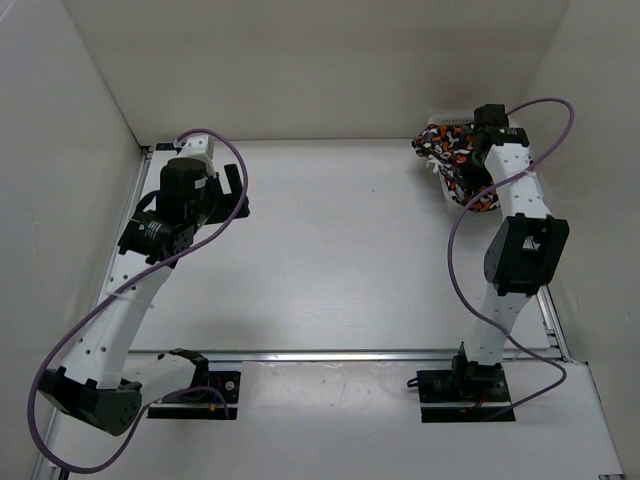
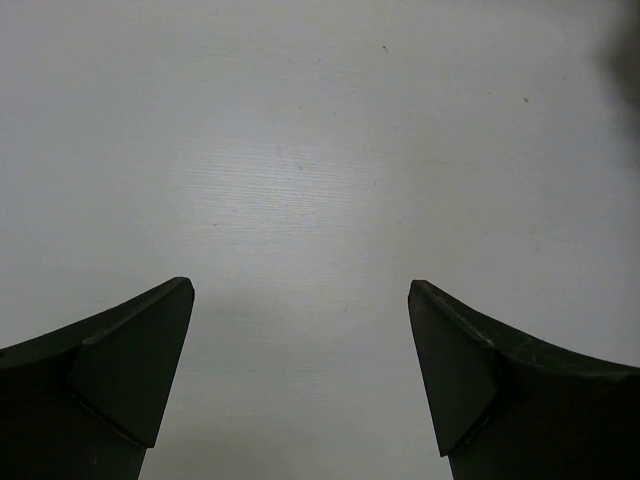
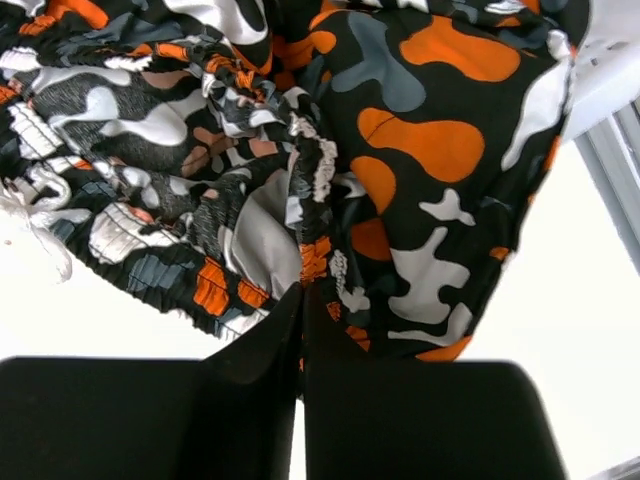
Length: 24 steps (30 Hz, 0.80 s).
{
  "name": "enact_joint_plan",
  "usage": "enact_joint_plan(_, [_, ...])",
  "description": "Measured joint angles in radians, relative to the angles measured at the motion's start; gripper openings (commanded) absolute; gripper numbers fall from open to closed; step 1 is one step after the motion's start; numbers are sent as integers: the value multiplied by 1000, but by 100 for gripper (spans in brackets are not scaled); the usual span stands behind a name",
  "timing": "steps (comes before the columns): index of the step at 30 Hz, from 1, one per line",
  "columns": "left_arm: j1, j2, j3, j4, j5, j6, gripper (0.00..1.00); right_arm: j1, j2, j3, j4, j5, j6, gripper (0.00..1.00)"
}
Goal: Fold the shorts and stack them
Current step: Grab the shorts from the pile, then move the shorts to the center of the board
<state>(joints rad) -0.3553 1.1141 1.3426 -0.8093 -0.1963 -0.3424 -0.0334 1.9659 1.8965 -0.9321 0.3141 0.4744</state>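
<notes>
The shorts (image 1: 452,152), camouflage-patterned in orange, black, grey and white, lie bunched at the back right, draped over the white mesh basket (image 1: 447,124). My right gripper (image 1: 468,165) is down in the fabric. In the right wrist view the shorts (image 3: 400,150) fill the upper frame, and the gripper (image 3: 302,292) is shut with a fold of fabric pinched between its fingertips. My left gripper (image 1: 237,192) is open and empty over bare table at the back left. In the left wrist view the gripper (image 2: 300,288) has its jaws wide apart with only white tabletop between them.
White walls enclose the table on the left, back and right. A basket edge (image 3: 612,70) shows at the upper right of the right wrist view. A metal rail (image 1: 350,353) crosses the table near the arm bases. Purple cables loop off both arms.
</notes>
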Motion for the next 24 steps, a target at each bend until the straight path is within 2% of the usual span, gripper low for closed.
enact_joint_plan(4, [2,15,6,-3,-6,0,100,2,-7,38,-19,9,-16,0])
enact_joint_plan(10, [62,24,69,-28,-35,18,100,80,-83,232,-29,15,-93,0])
enact_joint_plan(15, [151,9,124,-53,-54,39,100,257,-202,403,8,-14,-169,0])
enact_joint_plan(18, [197,-7,146,-79,-58,34,100,395,-281,424,45,-75,-234,0])
enact_joint_plan(21, [246,-23,167,-113,-59,13,100,543,-344,378,87,-155,-296,0])
enact_joint_plan(24, [295,-30,179,-142,-53,-11,100,731,-413,216,146,-206,-328,0])
